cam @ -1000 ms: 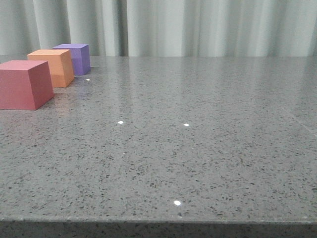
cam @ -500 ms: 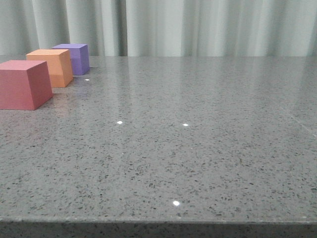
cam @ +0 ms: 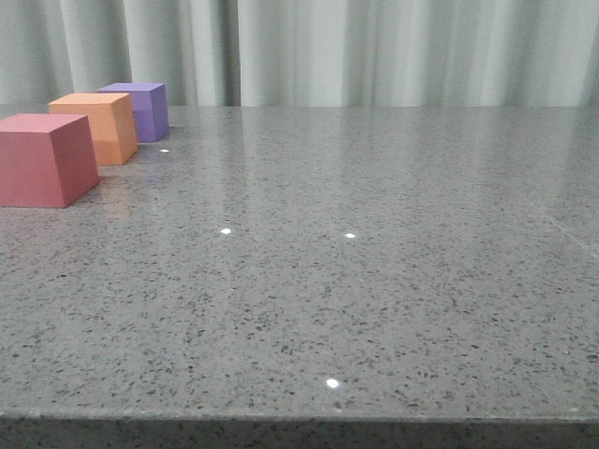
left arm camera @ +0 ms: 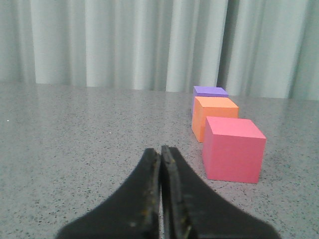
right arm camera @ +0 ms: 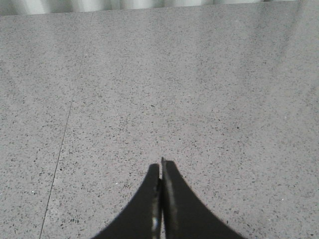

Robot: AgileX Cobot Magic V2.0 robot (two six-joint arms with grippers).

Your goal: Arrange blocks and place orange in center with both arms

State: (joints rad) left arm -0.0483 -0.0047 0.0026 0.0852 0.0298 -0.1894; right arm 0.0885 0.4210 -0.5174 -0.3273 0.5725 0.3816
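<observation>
Three cubes stand in a row at the far left of the grey speckled table: a red-pink cube (cam: 45, 159) nearest, the orange cube (cam: 96, 127) in the middle, a purple cube (cam: 142, 109) farthest. In the left wrist view the red-pink cube (left arm camera: 233, 149), orange cube (left arm camera: 213, 117) and purple cube (left arm camera: 210, 91) line up the same way. My left gripper (left arm camera: 160, 149) is shut and empty, just short of the red-pink cube and to its side. My right gripper (right arm camera: 161, 164) is shut and empty over bare table. Neither gripper shows in the front view.
The grey speckled table (cam: 356, 281) runs wide to the right of the cubes, with its front edge at the bottom of the front view. Pale curtains (cam: 374, 51) hang behind the table. A thin seam (right arm camera: 65, 134) crosses the table in the right wrist view.
The cubes sit practically where they were one second ago; nothing has visibly changed.
</observation>
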